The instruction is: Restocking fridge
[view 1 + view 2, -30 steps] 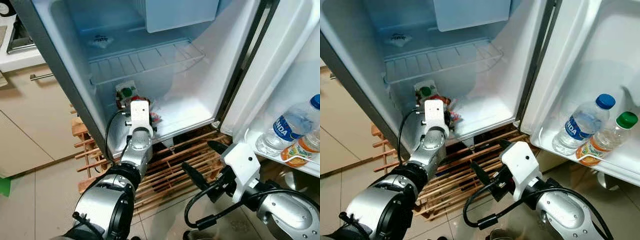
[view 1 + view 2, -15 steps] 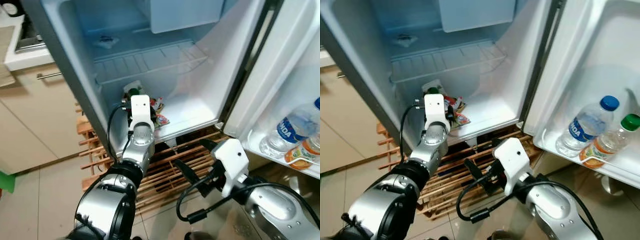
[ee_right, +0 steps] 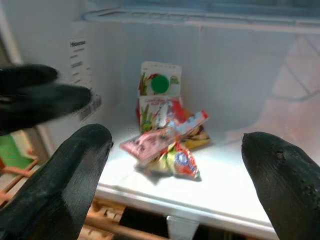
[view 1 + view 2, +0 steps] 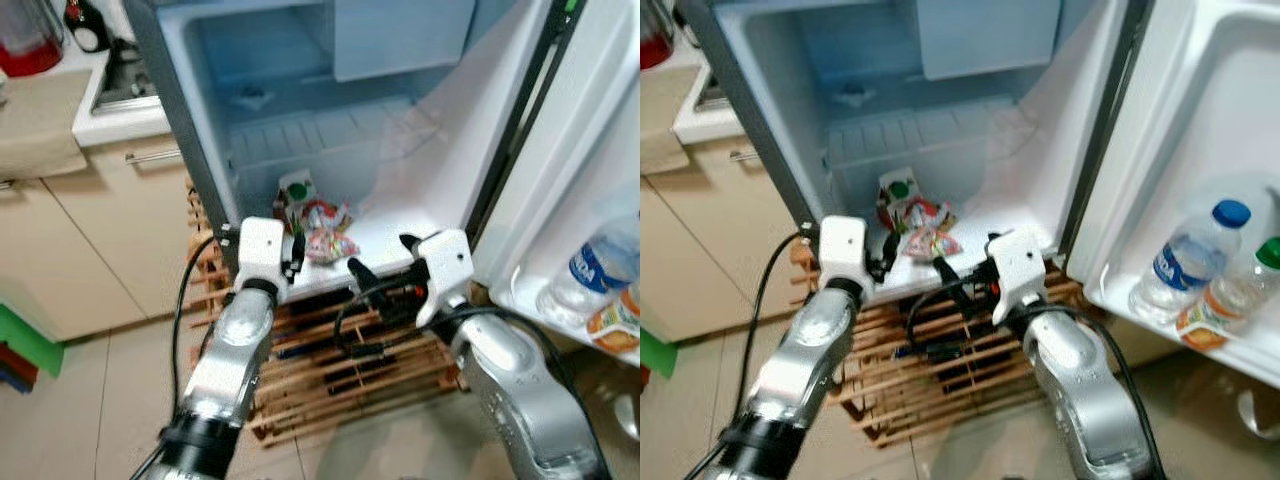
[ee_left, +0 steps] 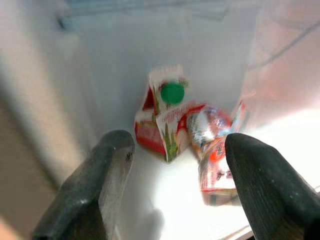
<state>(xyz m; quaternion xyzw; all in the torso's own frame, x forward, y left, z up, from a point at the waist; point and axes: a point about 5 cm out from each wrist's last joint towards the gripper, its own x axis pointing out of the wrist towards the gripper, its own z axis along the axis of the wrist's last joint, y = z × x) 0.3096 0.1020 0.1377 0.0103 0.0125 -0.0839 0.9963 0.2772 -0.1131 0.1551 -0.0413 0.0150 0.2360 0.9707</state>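
Fridge floor (image 4: 400, 235) holds a carton (image 5: 162, 117) and snack packets (image 3: 167, 145); both empty, spread-open tools, left (image 5: 175, 190) and right (image 3: 175, 200), could topple them.

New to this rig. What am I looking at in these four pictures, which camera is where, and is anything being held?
It is a walking humanoid robot with two silver arms, standing before an open fridge. Two pictures come from a stereo camera on its head, looking down. The other two come from cameras on its wrists, each looking along that arm's two black fingers.

On the fridge floor a carton with a green cap stands near the back, with a few snack packets lying in front of it. In the door shelf stand a water bottle and a juice bottle.

The left pincer and the right pincer are at the fridge's front edge, both open, holding nothing.
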